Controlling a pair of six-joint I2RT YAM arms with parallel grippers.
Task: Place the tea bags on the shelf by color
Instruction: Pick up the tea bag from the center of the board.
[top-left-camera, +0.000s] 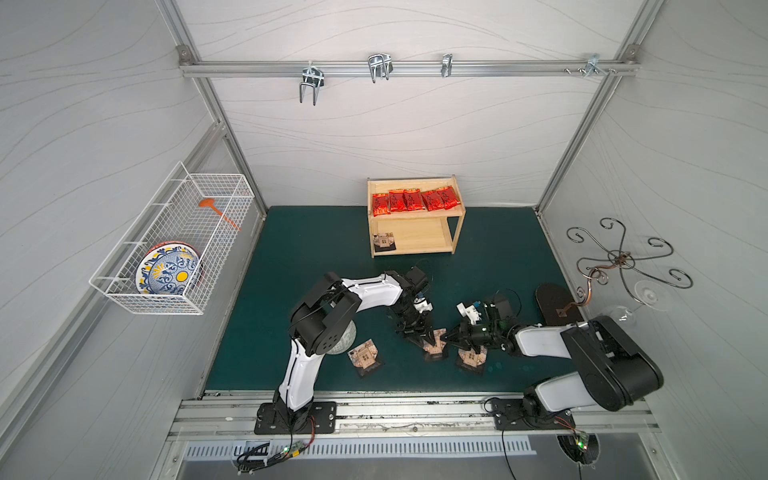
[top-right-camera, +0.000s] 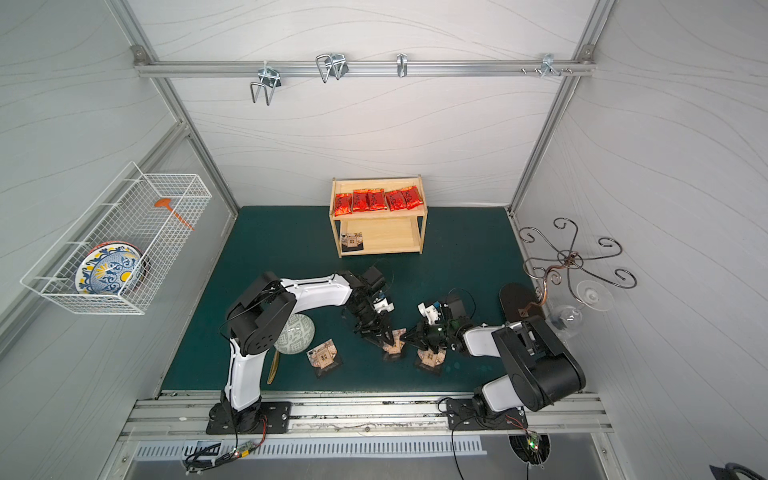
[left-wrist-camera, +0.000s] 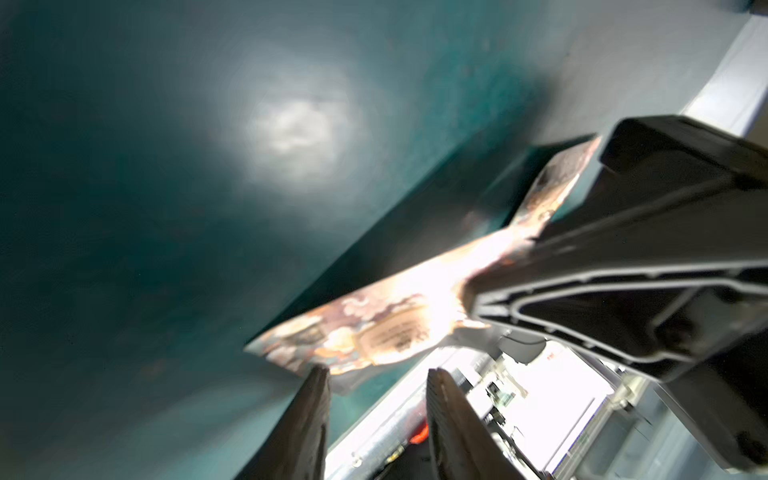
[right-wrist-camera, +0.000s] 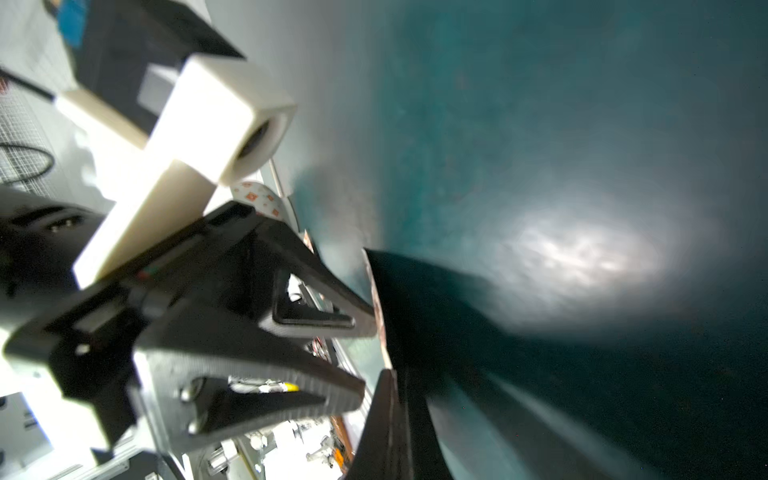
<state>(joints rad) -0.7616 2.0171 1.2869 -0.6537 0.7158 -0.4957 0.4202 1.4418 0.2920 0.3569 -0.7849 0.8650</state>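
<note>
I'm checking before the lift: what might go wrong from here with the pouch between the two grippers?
The right gripper is shut on only an edge of the middle tan pouch, so it may slip or swing on the way to the shelf.
The left gripper, fingers open, sits right beside that grip; the arms might bump on the lift.
Another tan pouch lies close under the right gripper and might get knocked.

No words or numbers can be read here. The red tea bags (top-left-camera: 412, 200) on the top of the shelf (top-left-camera: 428, 237) have dark marks on them, but the marks are too small to read. In the left wrist view, the brown tea bag (left-wrist-camera: 390, 332) has a dark printed patch, but it is too blurry.
</note>
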